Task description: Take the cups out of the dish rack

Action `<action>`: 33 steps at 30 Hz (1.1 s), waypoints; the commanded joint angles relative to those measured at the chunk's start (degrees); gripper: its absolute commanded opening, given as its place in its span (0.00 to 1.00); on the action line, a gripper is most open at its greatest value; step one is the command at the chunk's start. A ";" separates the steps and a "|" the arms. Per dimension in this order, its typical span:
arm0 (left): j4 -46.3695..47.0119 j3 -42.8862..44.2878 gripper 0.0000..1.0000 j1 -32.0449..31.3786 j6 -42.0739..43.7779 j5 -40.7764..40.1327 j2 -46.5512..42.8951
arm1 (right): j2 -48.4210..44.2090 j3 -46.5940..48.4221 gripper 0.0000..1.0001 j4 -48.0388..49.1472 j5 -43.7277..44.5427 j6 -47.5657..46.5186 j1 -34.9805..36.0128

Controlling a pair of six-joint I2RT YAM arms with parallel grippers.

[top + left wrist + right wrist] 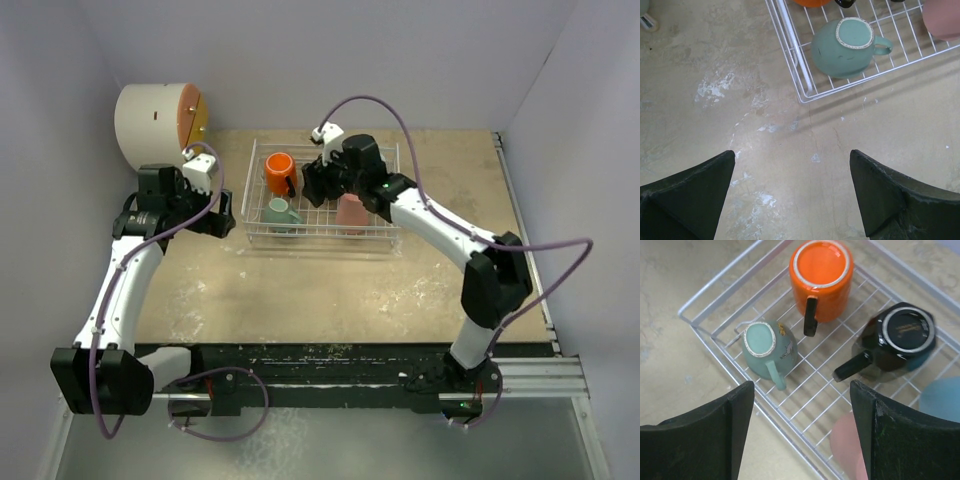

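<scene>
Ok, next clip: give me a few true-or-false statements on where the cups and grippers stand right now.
1. The orange mug sits mouth-down in the dish rack. True.
2. The left gripper is shut on the teal-green mug. False: it is open over the bare table beside the rack, and the mug sits in the rack.
3. The right gripper is open above the rack. True.
4. The black mug lies on the table outside the rack. False: it stands mouth-down in the rack.
</scene>
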 commanded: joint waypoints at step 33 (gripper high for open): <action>4.52 -0.16 0.99 1.43 0.15 9.18 1.15 | 22.14 12.75 0.51 -5.98 -1.63 -10.69 4.83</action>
